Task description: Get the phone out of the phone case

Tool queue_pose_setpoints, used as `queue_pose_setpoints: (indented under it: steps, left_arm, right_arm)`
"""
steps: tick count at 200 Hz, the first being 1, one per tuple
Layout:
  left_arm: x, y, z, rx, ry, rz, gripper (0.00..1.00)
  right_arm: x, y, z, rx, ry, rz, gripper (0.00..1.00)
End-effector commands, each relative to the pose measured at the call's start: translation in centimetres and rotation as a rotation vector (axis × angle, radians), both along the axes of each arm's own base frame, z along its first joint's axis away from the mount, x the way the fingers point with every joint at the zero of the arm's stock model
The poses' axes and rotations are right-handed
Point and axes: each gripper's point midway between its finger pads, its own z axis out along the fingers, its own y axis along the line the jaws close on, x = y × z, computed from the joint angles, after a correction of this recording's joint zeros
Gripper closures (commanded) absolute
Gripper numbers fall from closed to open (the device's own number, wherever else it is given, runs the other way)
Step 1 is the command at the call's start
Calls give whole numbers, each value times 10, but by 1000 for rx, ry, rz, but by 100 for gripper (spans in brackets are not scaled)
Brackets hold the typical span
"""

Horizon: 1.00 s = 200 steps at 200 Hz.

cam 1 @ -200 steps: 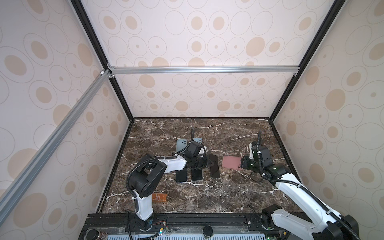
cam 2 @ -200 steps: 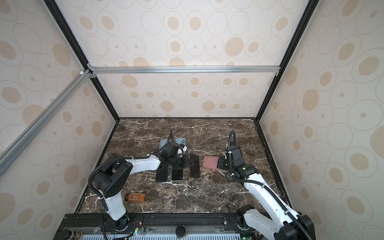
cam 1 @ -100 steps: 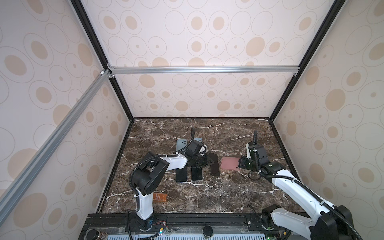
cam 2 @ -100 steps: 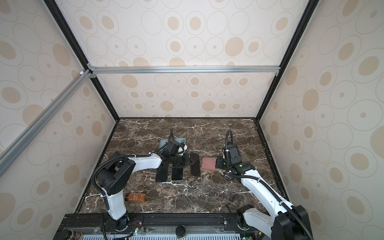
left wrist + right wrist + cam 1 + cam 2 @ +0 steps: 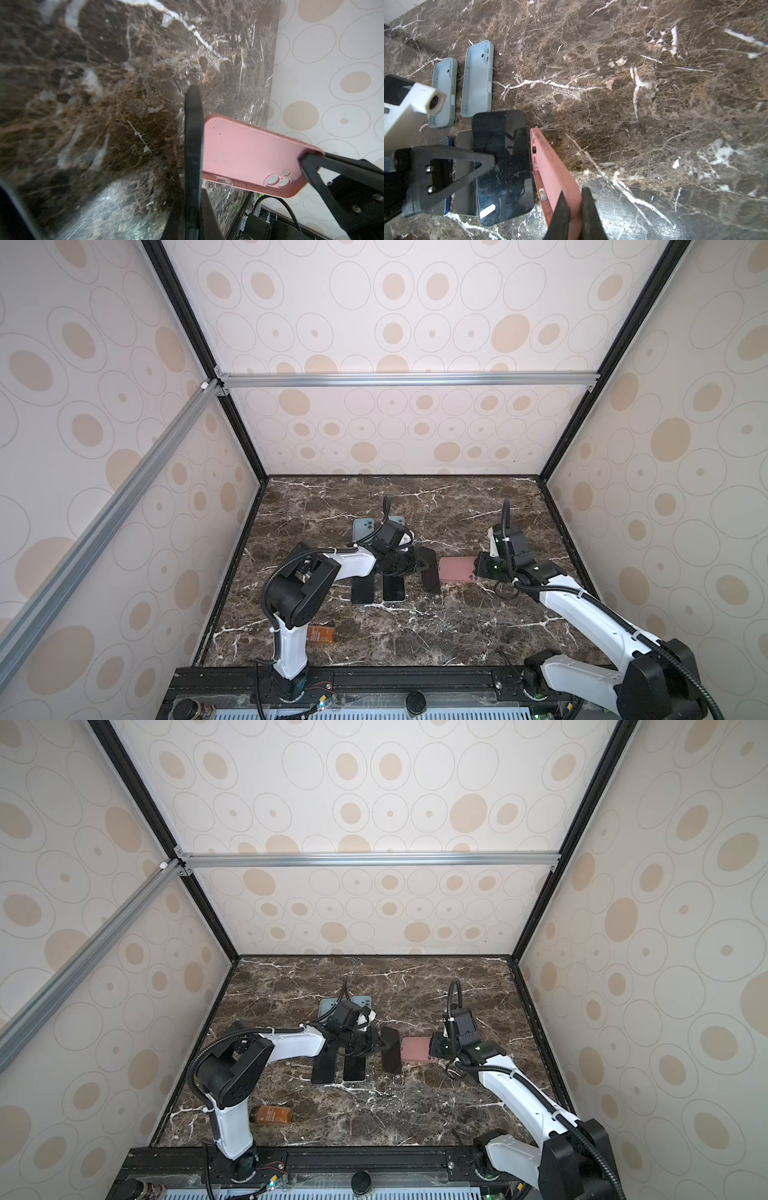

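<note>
- Desk (image 5: 457,635): two loose phones (image 5: 362,589) (image 5: 393,587) lie flat side by side, with two empty pale blue cases (image 5: 477,79) (image 5: 443,93) beyond them.
- Right tool (image 5: 574,195): clamped on the camera end of the one pink phone case (image 5: 249,155). Both have edged toward the middle since a second ago.
- Left tool (image 5: 419,566): pinched narrow on the one black phone (image 5: 503,166), which has barely shifted.
- The phone is out of the phone case, just beside its free end; I cannot tell whether they touch.
- One orange bottle (image 5: 272,1114) lies by the left arm's base.
</note>
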Motion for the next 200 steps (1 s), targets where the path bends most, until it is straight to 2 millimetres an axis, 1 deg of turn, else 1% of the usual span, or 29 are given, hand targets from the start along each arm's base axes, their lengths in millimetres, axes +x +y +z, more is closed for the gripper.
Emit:
queue_pose_setpoints:
  steps: [1,57,102,147,160,175,187,194,200]
  left_arm:
    - [11,-8,13,-46,-14,2,86]
    - [11,-2,7,-5,-7,19,73]
    - [11,3,5,30,-1,28,67]
    - [9,14,4,82,4,49,61]
    - [9,18,9,100,-6,59,60]
    - [10,23,17,126,-31,67,59]
    - [11,27,30,139,-66,70,58]
    - [11,27,42,133,-93,58,57]
    - [15,30,51,149,-141,63,56]
  right_arm:
    - [6,0,8,2,-26,2,100]
    - [6,-5,9,-35,-32,-3,100]
    - [6,-6,11,-44,-35,-2,100]
    - [4,-17,20,-99,-56,-20,100]
    - [3,-20,26,-108,-63,-27,100]
    - [1,-24,39,-117,-93,-37,100]
    - [-1,-25,52,-113,-129,-30,100]
    - [-3,-24,60,-104,-158,-20,100]
    - [-5,-23,69,-93,-186,-4,100]
